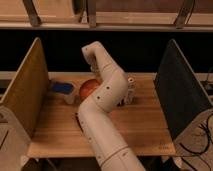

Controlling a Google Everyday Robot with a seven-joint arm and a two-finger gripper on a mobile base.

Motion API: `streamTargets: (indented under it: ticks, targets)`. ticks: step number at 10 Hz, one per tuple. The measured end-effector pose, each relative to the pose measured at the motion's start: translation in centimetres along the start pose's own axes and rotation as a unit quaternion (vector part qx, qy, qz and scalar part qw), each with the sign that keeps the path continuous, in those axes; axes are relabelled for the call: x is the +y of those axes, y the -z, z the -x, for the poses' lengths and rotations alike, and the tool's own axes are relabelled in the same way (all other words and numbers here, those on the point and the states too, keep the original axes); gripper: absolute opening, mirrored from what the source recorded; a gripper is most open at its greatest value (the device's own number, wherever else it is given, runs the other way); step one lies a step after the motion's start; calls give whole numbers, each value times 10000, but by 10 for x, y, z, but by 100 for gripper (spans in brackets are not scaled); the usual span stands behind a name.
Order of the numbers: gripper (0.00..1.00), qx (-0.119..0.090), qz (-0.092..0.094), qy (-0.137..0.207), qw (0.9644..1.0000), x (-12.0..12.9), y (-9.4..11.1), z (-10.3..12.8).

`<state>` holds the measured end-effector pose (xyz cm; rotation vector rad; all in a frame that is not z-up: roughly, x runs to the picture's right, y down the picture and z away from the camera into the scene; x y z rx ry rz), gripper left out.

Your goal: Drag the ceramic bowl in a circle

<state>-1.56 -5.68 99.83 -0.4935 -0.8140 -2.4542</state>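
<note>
The claw (96, 75) sits at the far side of the bench (145, 125), mostly hidden behind the arm (102, 107) (its state cannot be told). The orange bowl (88, 89) lies just below it, a blue-topped cup (63, 90) further left.

One ceramic bowl (88, 89), one blue-topped cup (65, 90), one claw (95, 71) above the bowl, two side panels (24, 97)

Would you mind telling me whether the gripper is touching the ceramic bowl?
Cannot tell. In the camera view the gripper sits at the ceramic bowl's far edge, but the arm hides the meeting point.
</note>
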Motion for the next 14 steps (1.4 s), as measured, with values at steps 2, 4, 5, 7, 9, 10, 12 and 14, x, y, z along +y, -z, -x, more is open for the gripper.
streamTargets:
  ticks: [2,4,5,7,9,10,12,14]
  targets:
    - [3,-12,-19,18,10000,0,2,2]
    - [21,-9,-20,24,10000,-1,2,1]
    - [29,-10,-19,24,10000,-1,2,1]
    - [52,-8,-22,22,10000,-1,2,1]
    - [69,-9,-22,21,10000,-1,2,1]
    - [78,-9,-22,21,10000,-1,2,1]
    - [80,-8,-22,20,10000,0,2,1]
    - [80,-8,-22,19,10000,0,2,2]
